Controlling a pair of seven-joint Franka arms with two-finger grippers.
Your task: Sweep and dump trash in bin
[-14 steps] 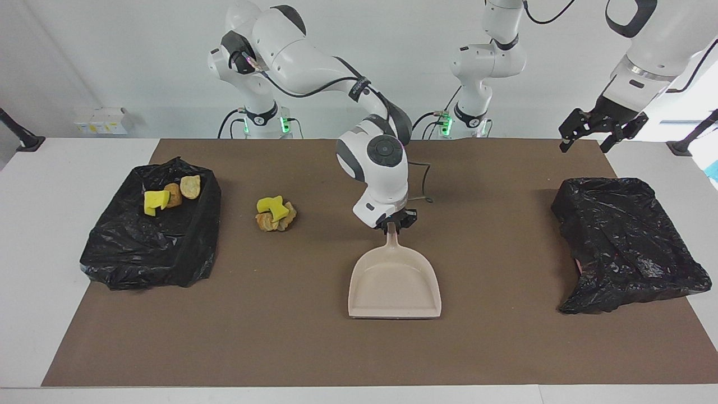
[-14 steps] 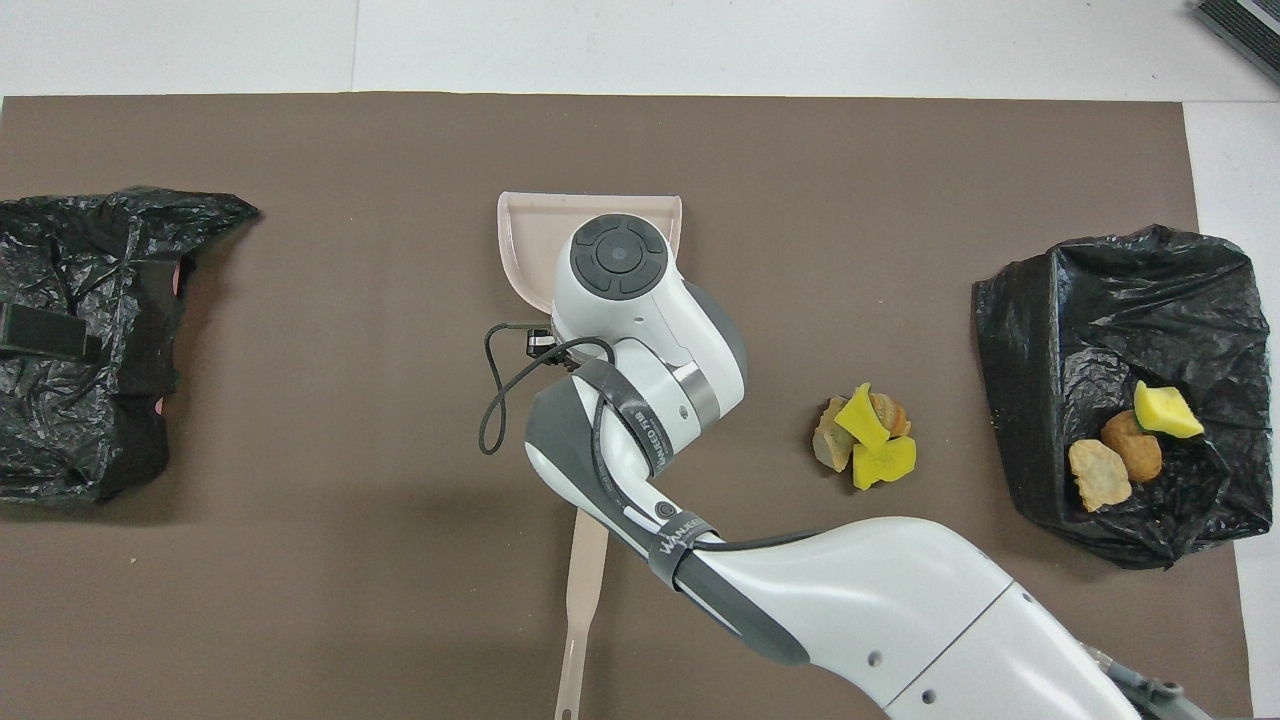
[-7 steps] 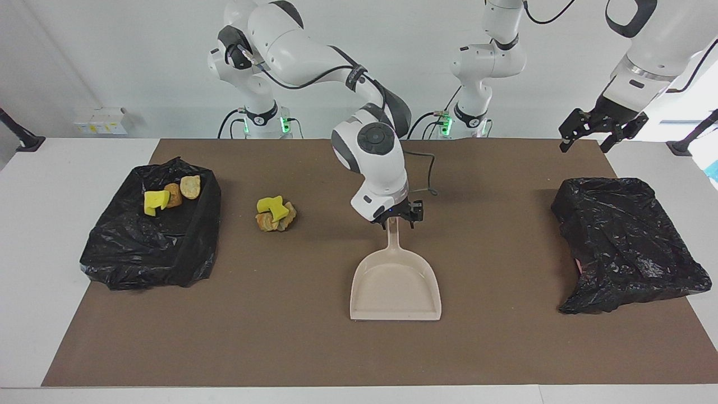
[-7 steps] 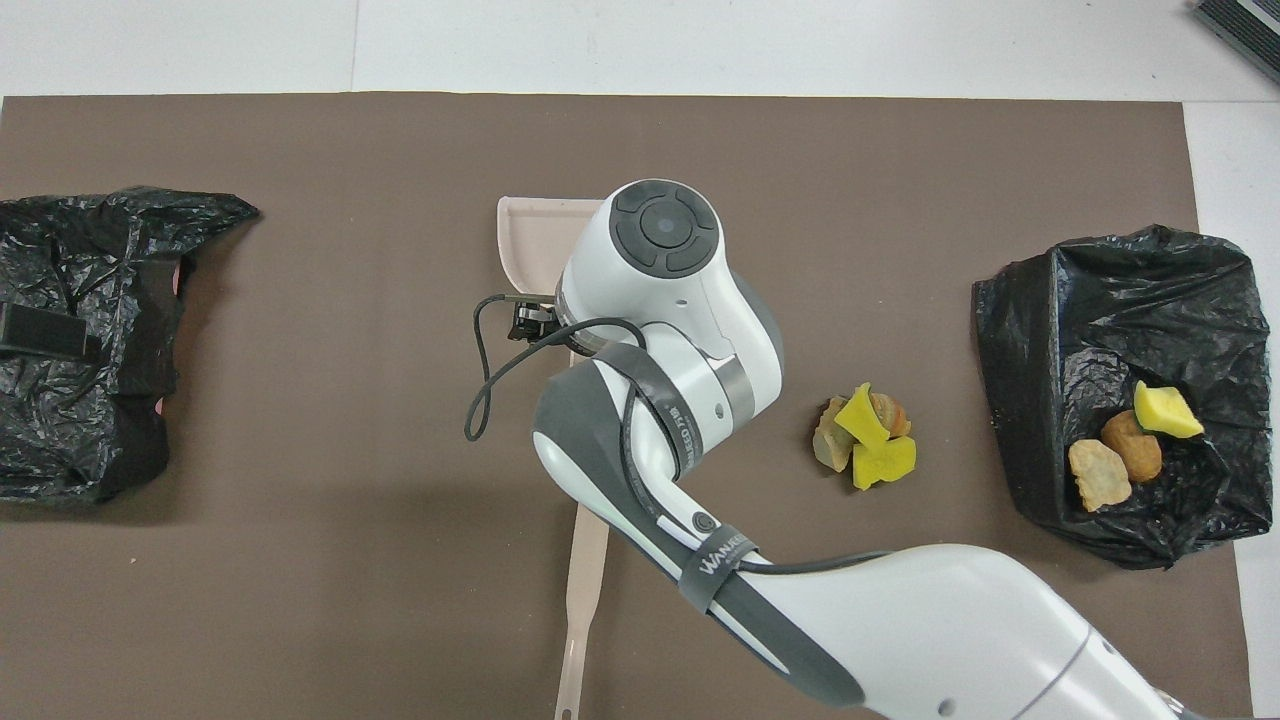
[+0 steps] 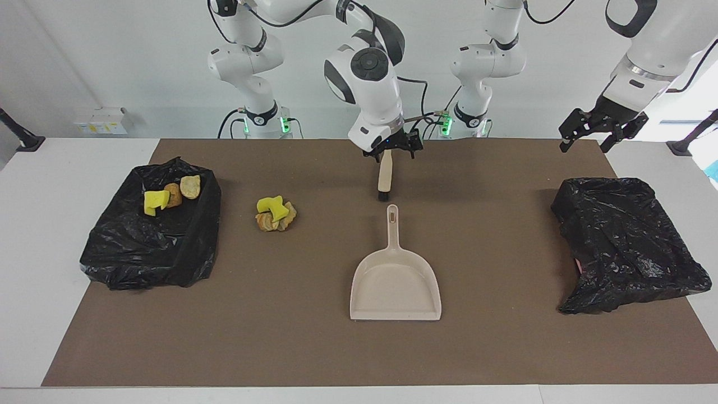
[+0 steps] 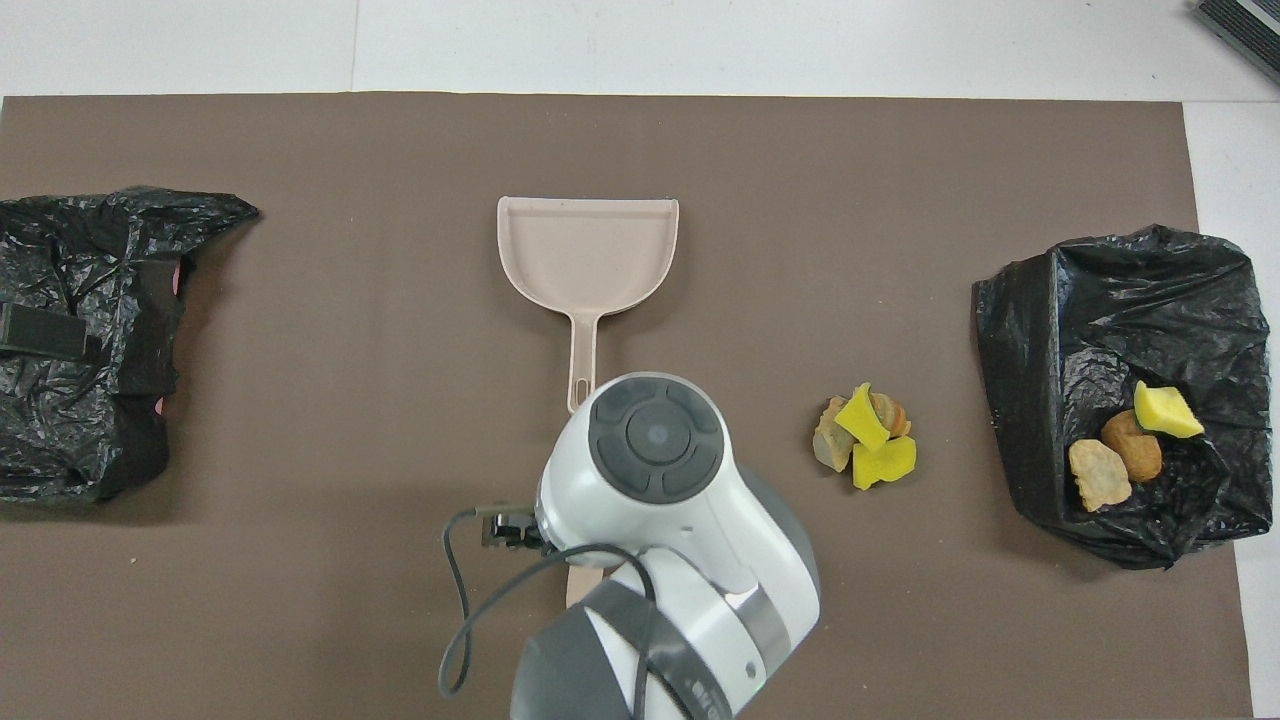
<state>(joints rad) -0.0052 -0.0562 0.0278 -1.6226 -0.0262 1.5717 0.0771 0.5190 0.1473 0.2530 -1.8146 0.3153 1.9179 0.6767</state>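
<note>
Change: the right gripper (image 5: 392,152) has let go of the dustpan (image 5: 395,283) handle and pulled up and back toward the robots.
Mat (image 5: 280,342): brown, covering most of the table.
Bins: the black-bagged bin (image 5: 151,252) at the right arm's end holds three trash pieces (image 5: 168,196); the other bagged bin (image 5: 622,247) sits at the left arm's end.
Right gripper: fingers spread, holding nothing, over the brush (image 5: 385,177).
Left gripper: left gripper (image 5: 586,140) spread, waiting above the left arm's bin.
Dustpan: flat mid-mat, handle toward the robots.
Brush: lying nearer to the robots than the dustpan.
Trash: loose pile (image 5: 276,214) on the mat between the dustpan and the right arm's bin.
</note>
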